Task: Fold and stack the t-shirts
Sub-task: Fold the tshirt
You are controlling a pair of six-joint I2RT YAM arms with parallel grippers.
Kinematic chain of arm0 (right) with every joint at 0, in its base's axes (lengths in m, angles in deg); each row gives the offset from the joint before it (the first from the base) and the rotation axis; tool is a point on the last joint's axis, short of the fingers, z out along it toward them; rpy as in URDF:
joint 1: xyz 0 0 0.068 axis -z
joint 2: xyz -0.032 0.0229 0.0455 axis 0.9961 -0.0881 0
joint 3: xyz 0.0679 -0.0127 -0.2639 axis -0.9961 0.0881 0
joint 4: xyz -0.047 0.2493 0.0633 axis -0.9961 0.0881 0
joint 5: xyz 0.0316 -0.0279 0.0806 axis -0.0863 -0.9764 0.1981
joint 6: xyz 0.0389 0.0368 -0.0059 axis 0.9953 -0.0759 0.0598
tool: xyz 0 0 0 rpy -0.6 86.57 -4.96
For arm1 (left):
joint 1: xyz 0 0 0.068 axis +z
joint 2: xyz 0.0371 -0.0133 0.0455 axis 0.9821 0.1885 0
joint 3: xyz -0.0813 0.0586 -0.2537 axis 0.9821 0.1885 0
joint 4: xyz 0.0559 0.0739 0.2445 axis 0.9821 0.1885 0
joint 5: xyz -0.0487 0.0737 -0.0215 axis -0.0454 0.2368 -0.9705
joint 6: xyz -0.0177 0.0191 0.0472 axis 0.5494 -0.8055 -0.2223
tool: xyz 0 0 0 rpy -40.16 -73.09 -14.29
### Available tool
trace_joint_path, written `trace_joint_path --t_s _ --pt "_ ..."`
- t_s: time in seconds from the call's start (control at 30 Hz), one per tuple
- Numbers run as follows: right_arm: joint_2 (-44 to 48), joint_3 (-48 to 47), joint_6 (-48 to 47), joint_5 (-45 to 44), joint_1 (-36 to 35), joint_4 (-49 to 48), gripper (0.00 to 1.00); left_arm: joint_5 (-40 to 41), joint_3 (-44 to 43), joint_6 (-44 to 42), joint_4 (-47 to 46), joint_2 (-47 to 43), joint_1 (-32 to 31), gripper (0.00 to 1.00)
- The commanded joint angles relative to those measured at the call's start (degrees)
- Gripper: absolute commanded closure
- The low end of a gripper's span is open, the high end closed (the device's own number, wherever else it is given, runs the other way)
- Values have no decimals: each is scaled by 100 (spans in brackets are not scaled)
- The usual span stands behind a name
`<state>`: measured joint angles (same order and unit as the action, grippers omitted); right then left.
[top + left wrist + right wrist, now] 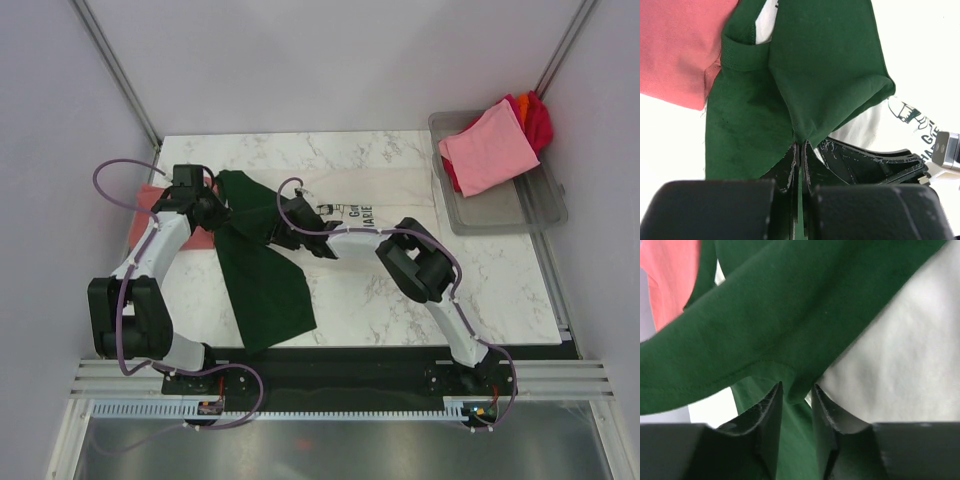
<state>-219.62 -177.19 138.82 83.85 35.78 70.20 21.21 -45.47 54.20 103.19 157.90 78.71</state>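
Tightly, left pincer [800, 150] clamps green t-shirt [825, 65], right pincer [796, 390] straddling it.

1 grey plastic bin [505, 208] sits at the right rear corner of the white marble-pattern table [510, 285], enclosed by pale walls.

The left arm [150, 250] bends up from its base and reaches forward. Its left gripper [800, 148] is clamped tight on the green shirt [265, 285]. The right arm [420, 265] stretches leftward. The right gripper [797, 390] has its jaws slightly apart, with a shirt fold between them.
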Motion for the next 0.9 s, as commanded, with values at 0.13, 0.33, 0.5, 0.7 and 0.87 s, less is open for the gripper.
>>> trace_joint_path --t_s 0.13,0.33,0.5,0.7,0.87 --pt "-7 -296 -72 -226 -40 250 95 46 -78 -148 -136 -69 34 98" --pt "722 276 -353 -341 -49 566 100 38 106 -104 -162 -95 34 98" --pt "1231 689 -494 -341 -49 654 100 81 300 -87 -232 -104 34 98" --pt "1391 821 -661 -253 -40 751 100 82 633 -122 -267 -262 16 98" --pt "1601 1015 -749 -341 -32 751 100 -77 1125 -52 -461 -437 -1 98"
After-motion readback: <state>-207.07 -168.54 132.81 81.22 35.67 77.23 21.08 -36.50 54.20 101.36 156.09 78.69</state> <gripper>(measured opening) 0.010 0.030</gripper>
